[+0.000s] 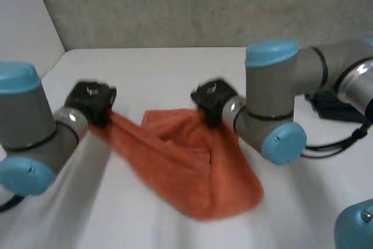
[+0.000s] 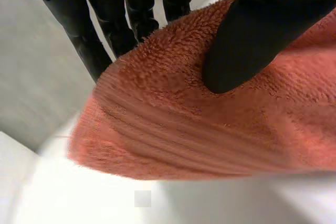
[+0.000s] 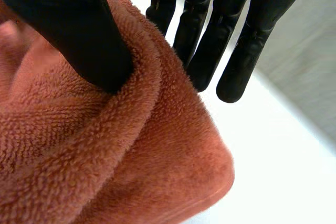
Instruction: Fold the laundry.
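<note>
The white desk [image 1: 175, 74] runs from the near edge to the grey wall behind. The two grey arms with light-blue caps come in from either side. Between them, at mid-desk, lies the orange towel [image 1: 192, 167], bunched and creased, its near end a rounded lobe resting on the desk towards the right arm.

The left hand [image 1: 90, 102] has the towel's far left corner, and the cloth is drawn out to it in a taut strip. In the left wrist view the thumb [image 2: 247, 45] presses into the pile of the towel [image 2: 210, 129], with the straight fingers [image 2: 100, 30] on its other side, so the corner is pinched.

The right hand [image 1: 213, 98] is on the far edge towards the right. There its thumb [image 3: 79, 30] digs into a thick roll of towel [image 3: 105, 156], nipping it against the straight fingers [image 3: 241, 51].
</note>
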Motion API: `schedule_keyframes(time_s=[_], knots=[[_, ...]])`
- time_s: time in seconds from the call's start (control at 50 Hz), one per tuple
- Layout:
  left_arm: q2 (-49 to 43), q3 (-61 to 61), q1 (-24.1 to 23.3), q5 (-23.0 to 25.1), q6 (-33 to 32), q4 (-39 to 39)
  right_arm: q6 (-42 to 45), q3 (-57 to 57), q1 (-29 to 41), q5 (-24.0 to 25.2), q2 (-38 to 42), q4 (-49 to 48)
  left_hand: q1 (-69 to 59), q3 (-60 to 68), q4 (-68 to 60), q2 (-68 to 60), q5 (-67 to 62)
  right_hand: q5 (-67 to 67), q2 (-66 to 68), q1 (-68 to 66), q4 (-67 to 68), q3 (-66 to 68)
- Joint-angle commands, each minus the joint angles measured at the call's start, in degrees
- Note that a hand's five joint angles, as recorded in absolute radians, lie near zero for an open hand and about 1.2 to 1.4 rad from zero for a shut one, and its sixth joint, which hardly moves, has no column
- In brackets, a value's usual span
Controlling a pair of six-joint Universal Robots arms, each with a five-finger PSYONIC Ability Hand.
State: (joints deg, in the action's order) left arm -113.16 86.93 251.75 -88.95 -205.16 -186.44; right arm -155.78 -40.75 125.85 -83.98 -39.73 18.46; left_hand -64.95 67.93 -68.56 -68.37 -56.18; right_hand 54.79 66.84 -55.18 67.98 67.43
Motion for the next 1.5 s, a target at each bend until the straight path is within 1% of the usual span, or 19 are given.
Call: schedule_keyframes(time_s=[0.02, 0.1, 0.18, 0.26, 0.32, 0.4, 0.46, 0.54, 0.56, 0.62, 0.64, 0.74, 0.86, 0.94, 1.08, 1.18, 1.24, 1.4, 1.5], knots=[[-0.7, -18.8, -0.4, -3.9, -2.7, -9.1, 0.0, 15.0, -0.3, -5.5, -1.0, -8.8, -15.1, 12.1, -11.4, -11.6, -13.8, 15.2, 13.2, -24.8, 12.0, 12.6], [0.3, -22.9, -0.7, -5.0, -2.3, -16.9, -1.0, 16.3, -0.5, -7.1, -6.0, -14.4, -15.1, 12.1, -11.4, -11.6, -13.8, 15.2, 13.2, -24.8, 12.0, 12.6], [4.2, -21.6, -1.8, -5.2, -2.3, -23.8, -1.0, 11.2, -1.0, -6.5, -12.3, -18.1, -15.1, 12.1, -11.4, -11.6, -13.8, 15.2, 13.2, -24.8, 12.0, 12.6], [7.2, -16.7, -2.0, -5.2, -2.2, -26.9, -0.6, -1.4, -3.2, -5.3, -19.6, -20.0, -15.1, 12.1, -11.4, -11.6, -13.8, 15.2, 13.2, -24.8, 12.0, 12.6], [8.0, -11.9, -2.3, -4.9, -2.2, -27.2, -0.4, -7.3, -4.7, -3.7, -22.0, -19.6, -15.1, 12.1, -11.4, -11.6, -13.8, 15.2, 13.2, -24.8, 12.0, 12.6], [8.3, -5.5, -2.5, -4.7, -2.1, -26.7, 2.6, -22.6, -6.8, 1.1, -27.0, -16.8, -14.1, 11.1, -10.5, -10.6, -12.8, 15.2, 13.2, -24.8, 12.0, 12.6], [8.2, 0.4, -3.5, -4.2, -2.2, -26.9, 7.1, -30.0, -7.5, 2.2, -28.5, -13.1, -11.0, 8.1, -7.4, -7.6, -9.8, 15.2, 13.2, -24.8, 12.0, 12.6], [7.7, 5.8, -6.2, -3.6, -2.5, -27.5, 19.3, -39.5, -7.5, 2.4, -28.4, -2.1, -8.3, 5.4, -4.7, -4.9, -7.1, 15.2, 13.2, -24.8, 12.0, 12.6], [7.6, 6.3, -6.6, -3.6, -2.5, -27.5, 24.9, -41.9, -7.5, 1.9, -28.2, 3.5, -8.3, 5.4, -4.7, -4.9, -7.1, -5.7, -7.8, -3.9, -8.9, -8.3], [7.5, 8.2, -8.1, -3.6, -2.8, -27.4, 30.3, -43.3, -8.0, 0.7, -28.3, 8.4, -6.8, 3.9, -3.2, -3.4, -5.6, -40.6, -42.7, 31.0, -43.8, -43.3], [7.4, 8.4, -8.4, -3.6, -2.8, -27.4, 29.9, -42.8, -8.2, -0.7, -28.8, 7.6, -6.3, 3.4, -2.7, -2.9, -5.1, -54.4, -56.5, 44.8, -57.6, -57.0], [8.0, 9.6, -9.0, -3.5, -2.8, -27.4, 23.1, -36.5, -8.0, -2.9, -29.0, 0.4, -5.8, 2.8, -2.2, -2.4, -4.6, -54.8, -56.8, 45.2, -58.0, -57.4], [9.1, 9.6, -9.3, -3.5, -2.9, -27.2, 14.1, -27.6, -8.1, -1.6, -28.7, -1.9, -5.8, 2.8, -2.2, -2.4, -4.6, -54.8, -56.8, 45.2, -58.0, -57.4], [11.4, 10.2, -9.3, -3.4, -2.8, -27.0, 7.0, -18.5, -7.6, 0.8, -22.3, -1.5, -5.8, 2.8, -2.2, -2.4, -4.6, -54.8, -56.8, 45.2, -58.0, -57.4], [16.1, 12.6, -9.3, -1.7, -2.9, -27.0, -0.2, -4.3, -7.2, 2.7, -11.5, 2.2, -5.8, 2.8, -2.2, -2.4, -4.6, -54.8, -56.8, 45.2, -58.0, -57.4], [19.6, 14.3, -9.4, 0.2, -3.2, -27.1, -4.5, 7.2, -6.0, 8.1, -1.3, 4.7, -6.0, 3.0, -2.4, -2.6, -4.8, -54.8, -56.8, 45.2, -58.0, -57.4], [21.7, 14.7, -9.8, 1.1, -3.4, -27.0, -5.8, 10.9, -5.6, 11.1, 2.3, 6.1, -6.0, 3.0, -2.4, -2.6, -4.8, -54.8, -56.8, 45.2, -58.0, -57.4], [23.1, 14.9, -9.7, 3.2, -4.0, -27.0, -9.1, 20.3, -5.6, 22.7, 13.6, 11.6, -7.0, 4.0, -3.4, -3.6, -5.8, -54.8, -56.8, 45.2, -58.0, -57.4], [22.5, 15.2, -9.3, 3.9, -5.4, -27.0, -11.1, 23.3, -5.6, 25.4, 17.6, 11.9, -7.2, 4.2, -3.6, -3.7, -5.9, -54.8, -56.8, 45.2, -58.0, -57.4]])
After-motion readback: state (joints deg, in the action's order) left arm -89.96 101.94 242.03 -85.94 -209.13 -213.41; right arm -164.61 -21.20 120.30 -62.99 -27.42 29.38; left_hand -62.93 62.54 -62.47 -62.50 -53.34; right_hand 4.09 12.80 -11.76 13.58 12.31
